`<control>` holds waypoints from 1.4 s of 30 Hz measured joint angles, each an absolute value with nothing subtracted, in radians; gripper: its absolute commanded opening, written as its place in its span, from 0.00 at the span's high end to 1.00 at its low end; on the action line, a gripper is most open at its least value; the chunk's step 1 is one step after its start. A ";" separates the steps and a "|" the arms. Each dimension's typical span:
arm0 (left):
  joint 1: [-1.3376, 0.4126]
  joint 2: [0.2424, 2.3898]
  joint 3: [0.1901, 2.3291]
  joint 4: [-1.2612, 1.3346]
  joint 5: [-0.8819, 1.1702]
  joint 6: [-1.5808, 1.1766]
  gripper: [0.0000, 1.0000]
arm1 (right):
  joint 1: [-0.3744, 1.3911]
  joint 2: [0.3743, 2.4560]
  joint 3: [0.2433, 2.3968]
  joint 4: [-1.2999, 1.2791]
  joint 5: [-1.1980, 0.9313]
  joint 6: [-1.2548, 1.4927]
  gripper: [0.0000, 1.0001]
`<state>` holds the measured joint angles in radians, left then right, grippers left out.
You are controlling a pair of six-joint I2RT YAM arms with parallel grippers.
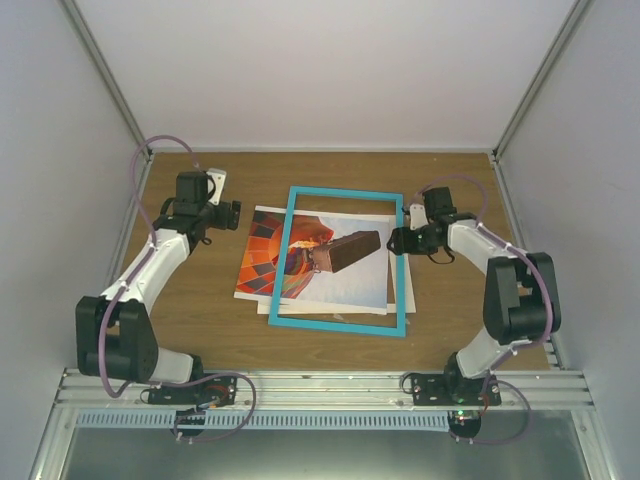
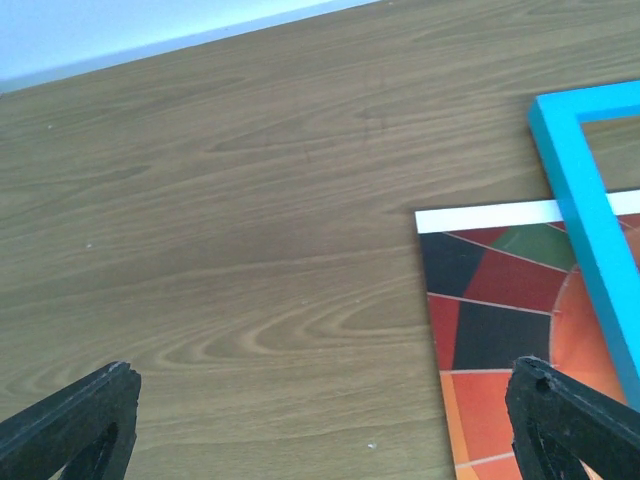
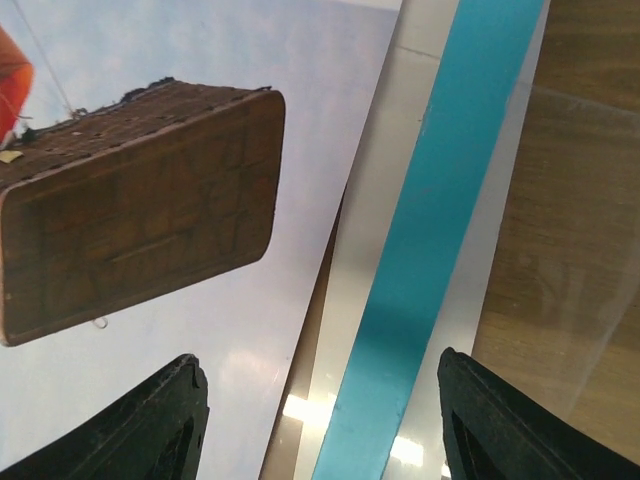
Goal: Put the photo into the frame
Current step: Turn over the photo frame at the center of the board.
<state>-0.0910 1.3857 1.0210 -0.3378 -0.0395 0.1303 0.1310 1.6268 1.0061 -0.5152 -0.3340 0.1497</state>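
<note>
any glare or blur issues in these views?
Right wrist: bright glare spots either side of the frame near the bottom; photo sharp. Left wrist: even light, table grain crisp, no glare. Top: softer, faint shadows only.

A table (image 1: 200, 330) with a brown wood-grain top fills the floor of a small booth. Plain white walls close it in on three sides: the back wall (image 1: 330, 70), the left wall (image 1: 50, 200) and the right wall (image 1: 600, 200). Thin grey metal posts (image 1: 105, 72) run up the two far corners. Along the near edge of the table lies a silver metal rail (image 1: 330, 385), with a ribbed strip (image 1: 320, 420) and a flat grey surface (image 1: 320, 455) below it. The light is soft and even, with only faint shadows on the wood.
</note>
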 measured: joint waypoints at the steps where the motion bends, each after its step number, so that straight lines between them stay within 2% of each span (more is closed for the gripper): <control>1: -0.094 1.391 1.021 -0.333 -0.054 0.124 0.01 | 0.137 1.641 1.011 -0.516 -0.325 0.155 0.37; 9: -0.111 1.444 1.021 -0.323 -0.149 0.084 0.01 | 0.157 1.760 1.063 -0.527 -0.265 0.181 0.42; 25: -0.113 1.483 1.025 -0.303 -0.244 0.058 0.01 | 0.158 1.824 1.122 -0.539 -0.181 0.200 0.66; 29: -0.116 1.495 1.032 -0.308 -0.252 0.051 0.01 | 0.158 1.825 1.126 -0.541 -0.181 0.207 0.69; 39: -0.117 1.495 1.071 -0.332 -0.225 0.035 0.01 | 0.152 1.760 1.108 -0.573 -0.206 0.200 0.98; 42: -0.118 1.493 1.083 -0.337 -0.203 0.033 0.01 | 0.142 1.723 1.105 -0.583 -0.225 0.197 0.99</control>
<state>-0.1177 1.4933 1.0832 -0.3367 -0.2028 0.0334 0.1421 1.7229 1.1049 -0.5831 -0.2253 0.1967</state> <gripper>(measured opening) 0.990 0.245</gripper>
